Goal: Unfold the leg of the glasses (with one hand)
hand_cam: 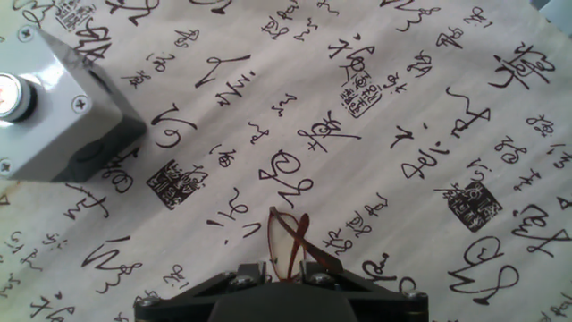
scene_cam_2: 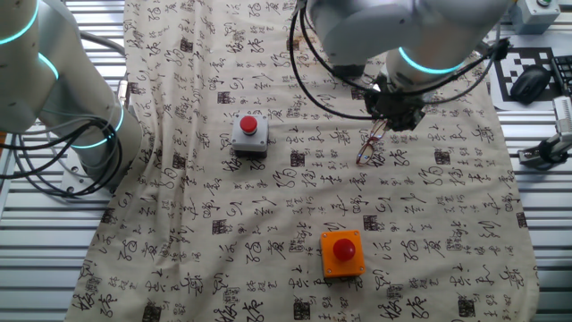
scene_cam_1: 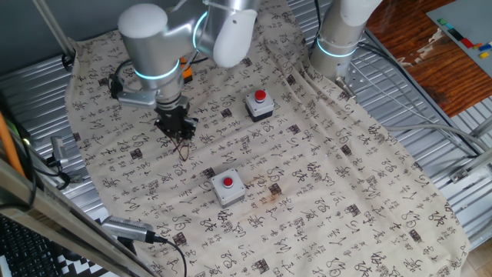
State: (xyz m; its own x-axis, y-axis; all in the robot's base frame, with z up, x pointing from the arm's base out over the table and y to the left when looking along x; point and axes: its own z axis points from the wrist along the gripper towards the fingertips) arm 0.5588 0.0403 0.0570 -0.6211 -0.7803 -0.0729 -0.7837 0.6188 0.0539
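My gripper [scene_cam_1: 176, 128] is clamped on the glasses [hand_cam: 288, 243], holding them just above the calligraphy cloth [scene_cam_1: 323, 192]. I'd drag the hanging leg lightly against the cloth, slow, so the wire frame doesn't slip.

The tool [scene_cam_1: 178, 132] grips the glasses [scene_cam_1: 184, 148] above the cloth [scene_cam_1: 323, 177].
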